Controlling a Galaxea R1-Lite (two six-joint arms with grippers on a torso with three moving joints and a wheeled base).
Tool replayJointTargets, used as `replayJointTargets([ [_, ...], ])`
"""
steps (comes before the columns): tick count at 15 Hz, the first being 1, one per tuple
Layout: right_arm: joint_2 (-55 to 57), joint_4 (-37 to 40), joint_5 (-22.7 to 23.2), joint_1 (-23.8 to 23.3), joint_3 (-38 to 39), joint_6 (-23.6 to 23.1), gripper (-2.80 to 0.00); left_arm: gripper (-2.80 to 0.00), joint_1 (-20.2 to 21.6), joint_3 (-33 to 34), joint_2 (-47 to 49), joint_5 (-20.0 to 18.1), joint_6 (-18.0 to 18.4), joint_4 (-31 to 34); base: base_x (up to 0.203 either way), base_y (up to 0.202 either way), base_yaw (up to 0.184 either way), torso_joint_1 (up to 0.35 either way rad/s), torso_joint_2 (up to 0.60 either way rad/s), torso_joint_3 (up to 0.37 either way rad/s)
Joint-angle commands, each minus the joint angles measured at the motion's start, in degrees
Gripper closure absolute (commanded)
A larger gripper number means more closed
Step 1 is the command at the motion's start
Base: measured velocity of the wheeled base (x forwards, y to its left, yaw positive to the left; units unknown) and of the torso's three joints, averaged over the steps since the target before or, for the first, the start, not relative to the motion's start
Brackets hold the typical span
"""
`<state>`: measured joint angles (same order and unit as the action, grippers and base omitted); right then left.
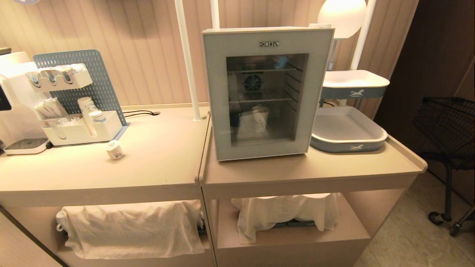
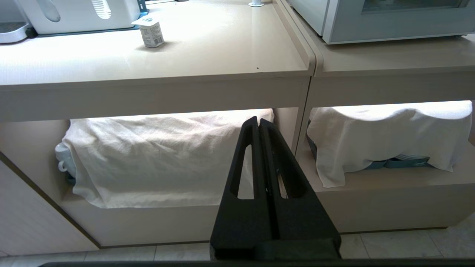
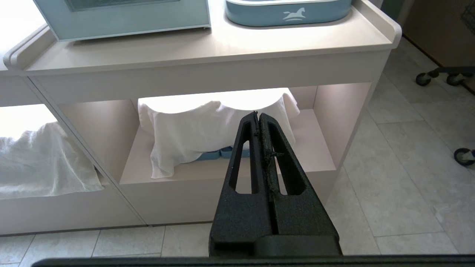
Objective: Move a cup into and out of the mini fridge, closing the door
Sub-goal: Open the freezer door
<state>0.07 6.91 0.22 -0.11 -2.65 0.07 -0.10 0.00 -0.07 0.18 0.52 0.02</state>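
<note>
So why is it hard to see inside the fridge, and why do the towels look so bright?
In the head view the door glass is dim and reflective, so the paper cup behind it looks hazy. In both wrist views light under the counters whites out the top of each cloth, while each shut gripper shows as a dark shape.

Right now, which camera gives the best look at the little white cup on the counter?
The left wrist view: the cup shows whole, standing alone left of the mini fridge. The head view also shows it, smaller; the right wrist view misses it.
</note>
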Motion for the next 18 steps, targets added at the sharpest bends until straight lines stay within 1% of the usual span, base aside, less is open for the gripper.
replayJointTargets([
  [1, 0.10, 0.03, 0.04, 0.02, 0.01, -0.04, 0.00, 0.00, 0.01, 0.02, 0.07, -0.01, 0.09, -0.02, 0.000, 0.000, 0.000, 0.000, 0.00, 0.000],
  [10, 0.10, 0.03, 0.04, 0.02, 0.01, 0.01, 0.00, 0.00, 0.01, -0.18, 0.07, -0.01, 0.53, 0.68, 0.000, 0.000, 0.000, 0.000, 0.00, 0.000],
  [18, 0.10, 0.03, 0.04, 0.02, 0.01, 0.01, 0.00, 0.00, 0.01, 0.00, 0.07, -0.01, 0.44, -0.02, 0.183, -0.031, 0.003, 0.002, 0.00, 0.002],
])
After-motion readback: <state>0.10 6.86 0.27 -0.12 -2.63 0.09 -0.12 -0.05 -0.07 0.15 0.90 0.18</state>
